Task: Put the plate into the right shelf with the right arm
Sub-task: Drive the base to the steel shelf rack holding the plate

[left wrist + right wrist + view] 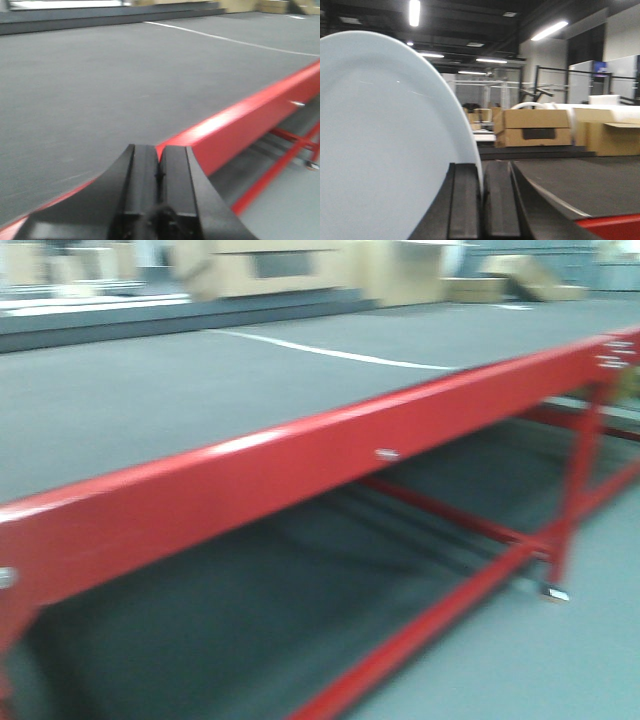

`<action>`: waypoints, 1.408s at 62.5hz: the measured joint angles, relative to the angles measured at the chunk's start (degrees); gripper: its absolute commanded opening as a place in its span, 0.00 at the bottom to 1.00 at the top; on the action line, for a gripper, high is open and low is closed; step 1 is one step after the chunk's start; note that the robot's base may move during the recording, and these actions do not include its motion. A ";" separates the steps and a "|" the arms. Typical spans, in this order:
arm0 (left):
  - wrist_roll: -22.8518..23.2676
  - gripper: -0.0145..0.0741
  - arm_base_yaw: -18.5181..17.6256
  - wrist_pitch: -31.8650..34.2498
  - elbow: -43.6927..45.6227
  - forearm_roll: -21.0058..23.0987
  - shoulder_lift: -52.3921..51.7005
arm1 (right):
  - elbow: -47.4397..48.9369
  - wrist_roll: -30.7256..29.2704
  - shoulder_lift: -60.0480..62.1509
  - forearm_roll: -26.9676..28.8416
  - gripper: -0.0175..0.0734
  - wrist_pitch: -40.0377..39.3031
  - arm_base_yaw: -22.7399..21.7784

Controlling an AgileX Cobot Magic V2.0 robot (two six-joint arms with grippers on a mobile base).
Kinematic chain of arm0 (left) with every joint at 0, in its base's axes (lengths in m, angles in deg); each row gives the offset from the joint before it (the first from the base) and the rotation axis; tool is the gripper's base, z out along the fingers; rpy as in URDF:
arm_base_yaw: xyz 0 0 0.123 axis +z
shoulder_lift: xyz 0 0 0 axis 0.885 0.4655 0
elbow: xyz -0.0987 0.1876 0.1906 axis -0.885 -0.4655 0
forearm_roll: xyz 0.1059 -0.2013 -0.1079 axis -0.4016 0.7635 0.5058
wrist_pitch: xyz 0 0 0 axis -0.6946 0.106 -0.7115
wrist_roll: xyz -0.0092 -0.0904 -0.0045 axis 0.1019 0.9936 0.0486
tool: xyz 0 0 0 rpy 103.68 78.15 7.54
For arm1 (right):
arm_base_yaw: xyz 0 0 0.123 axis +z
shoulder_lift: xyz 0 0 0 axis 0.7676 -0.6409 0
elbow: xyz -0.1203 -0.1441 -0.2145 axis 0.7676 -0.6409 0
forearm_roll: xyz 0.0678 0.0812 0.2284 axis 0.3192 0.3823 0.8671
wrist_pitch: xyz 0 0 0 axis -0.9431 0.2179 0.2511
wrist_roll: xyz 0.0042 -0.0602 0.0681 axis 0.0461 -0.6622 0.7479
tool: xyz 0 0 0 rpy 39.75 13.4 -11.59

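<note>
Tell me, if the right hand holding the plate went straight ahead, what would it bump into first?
Nothing close: the right hand, gripping the plate, points over the dark table. The way looks free until the cardboard box far beyond, though depth is hard to judge.

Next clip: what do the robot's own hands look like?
The left hand is matte black: two flat, slab-like fingers with squared tips, flanked by sloping black side pieces. The right hand looks the same, black with angular slab fingers. No cables, markings or arm links are visible.
</note>
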 measured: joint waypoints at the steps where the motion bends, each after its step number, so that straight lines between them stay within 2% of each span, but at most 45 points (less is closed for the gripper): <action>1: 0.00 0.11 0.00 0.00 0.00 0.00 0.00 | 0.00 0.00 0.00 0.00 0.25 0.00 0.00; 88: 0.00 0.11 0.00 0.00 0.00 0.00 0.00 | 0.00 0.00 0.00 0.00 0.25 0.12 0.00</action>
